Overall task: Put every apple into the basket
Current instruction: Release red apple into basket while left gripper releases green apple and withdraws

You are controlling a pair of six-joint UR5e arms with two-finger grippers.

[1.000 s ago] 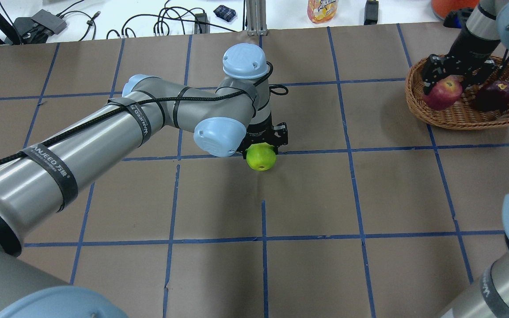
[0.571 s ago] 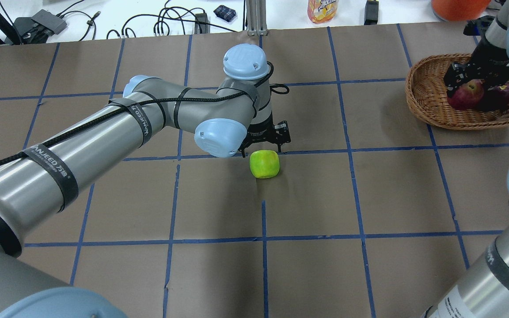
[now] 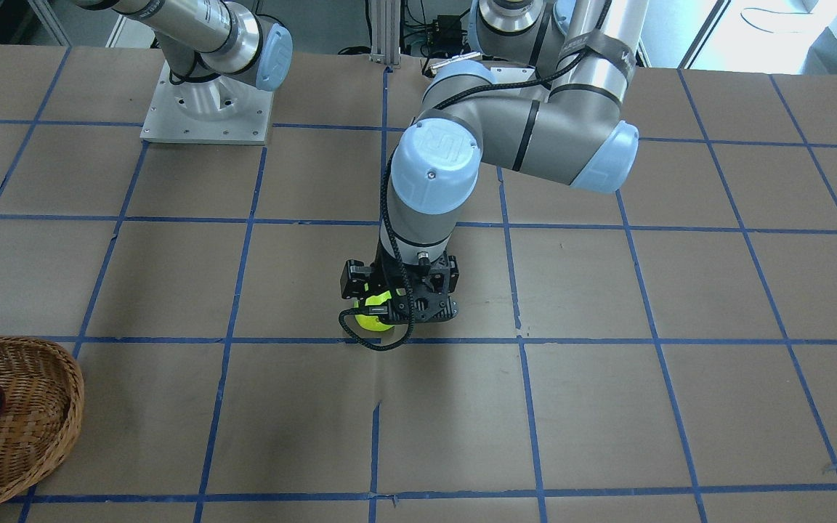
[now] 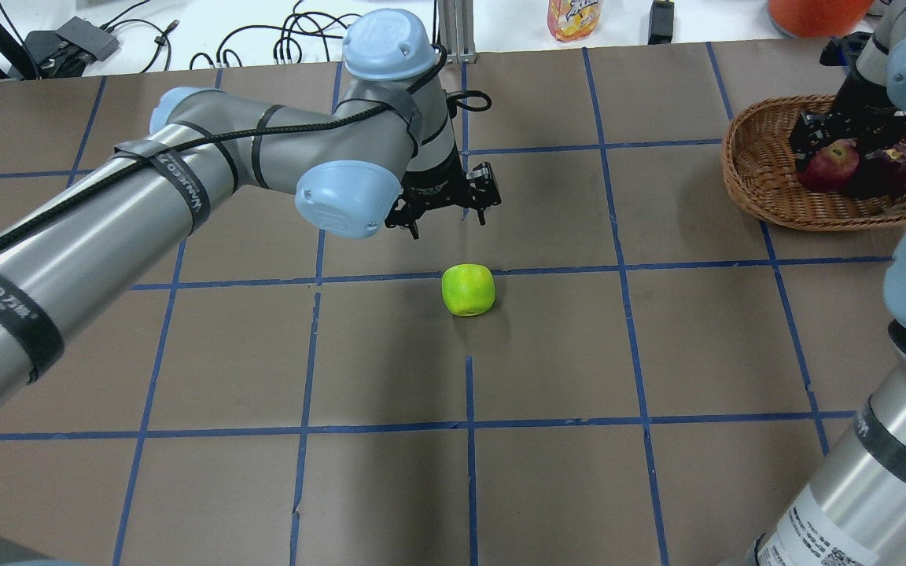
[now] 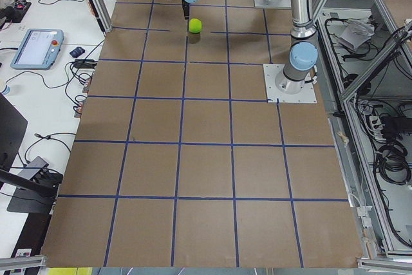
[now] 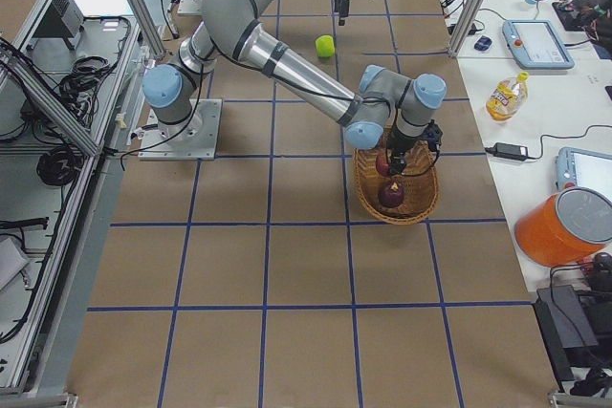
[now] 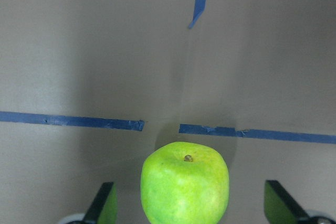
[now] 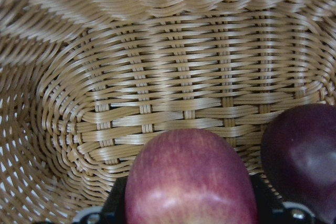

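The yellow-green apple (image 4: 468, 289) rests on the brown paper by a blue tape line, mid-table. My left gripper (image 4: 449, 222) hangs open above and just behind it; in the left wrist view the apple (image 7: 185, 190) sits between the fingers (image 7: 105, 206), well apart from both. The wicker basket (image 4: 738, 169) stands at the far right. My right gripper (image 4: 842, 149) is down inside it, shut on the red apple (image 4: 824, 167); its fingers hug the red apple (image 8: 191, 179) on both sides. The maroon apple (image 4: 887, 169) lies next to it in the basket.
Cables, a drink bottle (image 4: 573, 17) and an orange container (image 4: 815, 12) lie beyond the table's far edge. My left arm (image 4: 185, 185) spans the left half of the table. The blue tape grid covers the brown paper.
My left gripper opened, let go of the green apple and rose away toward the far side; the apple now sits on the table. My right gripper lowered the red apple into the basket.
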